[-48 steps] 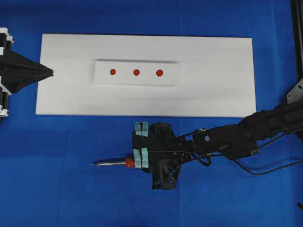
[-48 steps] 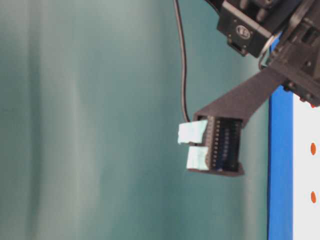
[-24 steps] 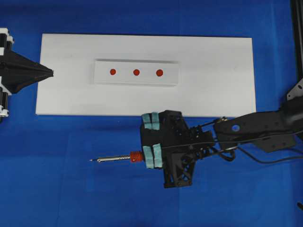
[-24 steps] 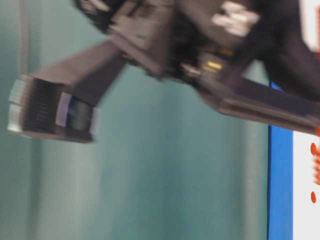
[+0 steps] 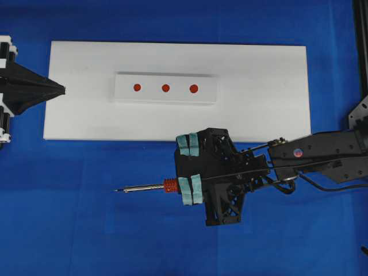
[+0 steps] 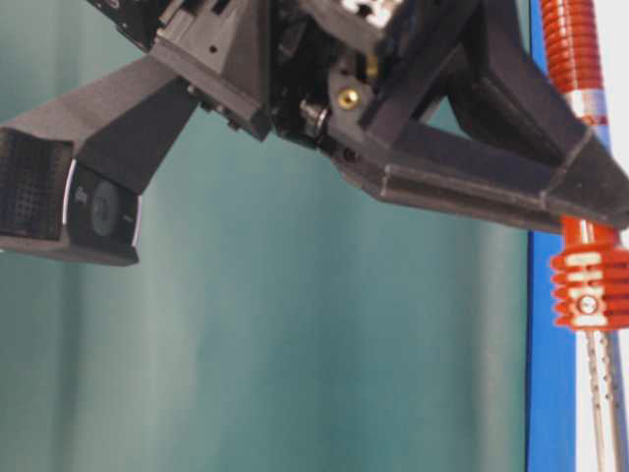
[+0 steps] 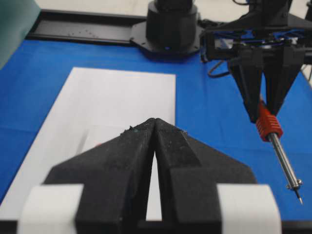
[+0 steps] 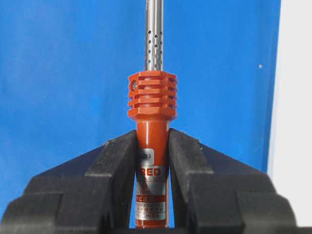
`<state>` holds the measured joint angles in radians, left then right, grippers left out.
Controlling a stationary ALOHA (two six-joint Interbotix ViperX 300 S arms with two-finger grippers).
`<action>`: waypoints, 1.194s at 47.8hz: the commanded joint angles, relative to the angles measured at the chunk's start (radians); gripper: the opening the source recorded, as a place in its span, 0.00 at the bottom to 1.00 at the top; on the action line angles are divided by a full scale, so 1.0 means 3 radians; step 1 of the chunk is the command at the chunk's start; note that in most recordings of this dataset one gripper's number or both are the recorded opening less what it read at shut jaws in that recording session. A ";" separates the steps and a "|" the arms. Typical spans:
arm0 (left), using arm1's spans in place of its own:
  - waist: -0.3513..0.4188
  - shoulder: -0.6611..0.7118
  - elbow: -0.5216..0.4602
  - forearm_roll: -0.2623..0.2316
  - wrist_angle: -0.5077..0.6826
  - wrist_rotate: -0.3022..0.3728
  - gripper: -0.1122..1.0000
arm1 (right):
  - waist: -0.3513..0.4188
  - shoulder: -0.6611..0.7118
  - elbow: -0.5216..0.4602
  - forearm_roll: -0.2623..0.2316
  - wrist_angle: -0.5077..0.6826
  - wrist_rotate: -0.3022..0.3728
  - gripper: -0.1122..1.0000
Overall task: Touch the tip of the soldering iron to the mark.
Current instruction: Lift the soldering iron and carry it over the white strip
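covering the whole scene is a blue cloth (image 5: 86,230), and on it lies a long white board (image 5: 259,69). near the board's middle sits a smaller white block (image 5: 207,96) carrying three red dots in a row; the mark (image 5: 137,87) is the left-end one, with the middle dot (image 5: 165,88) and right-end dot (image 5: 194,88) beside it. the right gripper (image 5: 190,168) hangs over the cloth just below the board's lower edge, its two padded fingers (image 8: 117,170) pressed tight against the red-orange handle of the soldering iron (image 5: 150,187), which lies level and points left in the overhead view. the left gripper (image 5: 57,89) sits at the board's left edge with its jaws closed together on nothing, pointing toward the block. the tip (image 5: 118,190) is over bare cloth, well apart from the mark and below it in the overhead view.
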<state>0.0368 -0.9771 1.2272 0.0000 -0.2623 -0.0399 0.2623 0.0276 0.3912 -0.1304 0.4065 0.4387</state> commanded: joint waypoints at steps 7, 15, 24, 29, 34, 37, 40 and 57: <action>0.0010 0.0010 -0.0026 0.0005 -0.0015 -0.0005 0.10 | -0.0210 -0.0123 -0.0056 -0.0225 0.0056 -0.0005 0.16; 0.0010 0.0015 -0.0015 0.0005 -0.0015 -0.0010 0.10 | -0.0501 -0.0148 -0.0031 -0.0460 0.0123 -0.0020 0.16; 0.0010 0.0010 -0.0010 0.0005 -0.0015 -0.0010 0.10 | -0.0793 -0.0148 -0.0031 -0.0675 0.0199 -0.0097 0.16; 0.0010 0.0015 -0.0015 0.0005 -0.0015 -0.0015 0.10 | -0.0926 -0.0153 -0.0036 -0.0701 0.0205 -0.0215 0.16; 0.0010 0.0010 -0.0010 0.0005 -0.0010 -0.0036 0.10 | -0.1053 -0.0148 -0.0046 -0.0701 0.0194 -0.0373 0.16; 0.0010 0.0010 -0.0010 0.0005 -0.0015 -0.0046 0.10 | -0.1120 -0.0148 -0.0051 -0.0695 0.0184 -0.0445 0.16; 0.0010 0.0015 -0.0010 0.0005 -0.0010 -0.0046 0.10 | -0.1186 -0.0148 -0.0056 -0.0690 0.0184 -0.0506 0.16; 0.0010 0.0010 -0.0010 0.0005 -0.0010 -0.0046 0.10 | -0.1391 -0.0148 -0.0066 -0.0685 0.0169 -0.0711 0.16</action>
<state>0.0368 -0.9771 1.2349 0.0000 -0.2608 -0.0522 -0.1549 0.0199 0.3927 -0.3344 0.4679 0.2316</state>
